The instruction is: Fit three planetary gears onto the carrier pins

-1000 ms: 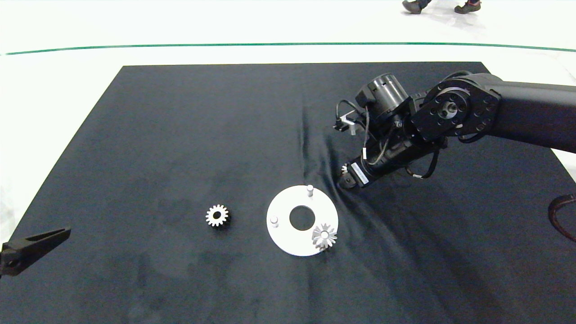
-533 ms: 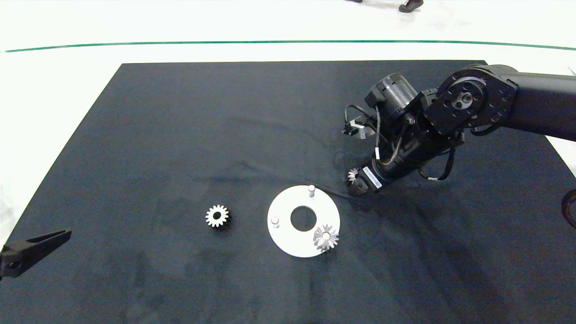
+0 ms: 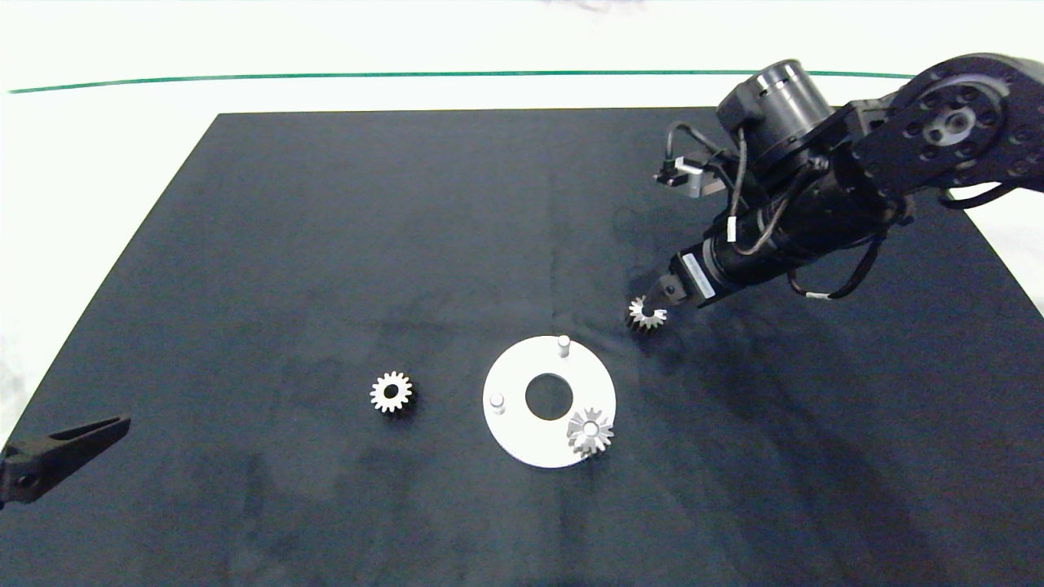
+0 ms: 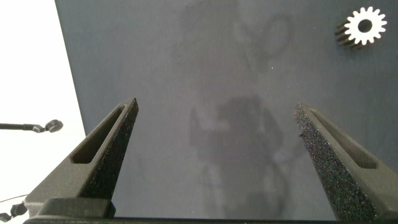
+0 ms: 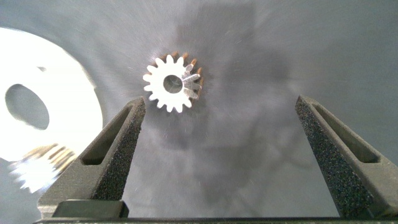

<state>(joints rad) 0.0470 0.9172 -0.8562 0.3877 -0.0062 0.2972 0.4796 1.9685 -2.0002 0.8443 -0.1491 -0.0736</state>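
Observation:
The white disc (image 3: pixel 522 432) lies on the black cloth with two bare carrier pins (image 3: pixel 563 344), (image 3: pixel 496 401). One planetary gear (image 3: pixel 589 430) sits on the third pin at the disc's near right rim. A second gear (image 3: pixel 391 392) lies flat to the left of the disc. A third gear (image 3: pixel 647 314) (image 5: pixel 172 83) lies on the cloth just past the disc's far right rim. My right gripper (image 3: pixel 662 292) (image 5: pixel 219 106) hovers open above that gear, holding nothing. The left gripper (image 3: pixel 49 456) (image 4: pixel 216 107) is parked open at the near left edge.
The black cloth (image 3: pixel 326 244) covers the table, with white floor and a green line (image 3: pixel 326 78) beyond it. The right arm's wrist and cables (image 3: pixel 783 187) hang over the far right part of the cloth.
My right arm has risen and drawn back toward the far right. The gear at its fingertips shifted a little right and now lies apart from them. The cloth's wrinkles have flattened.

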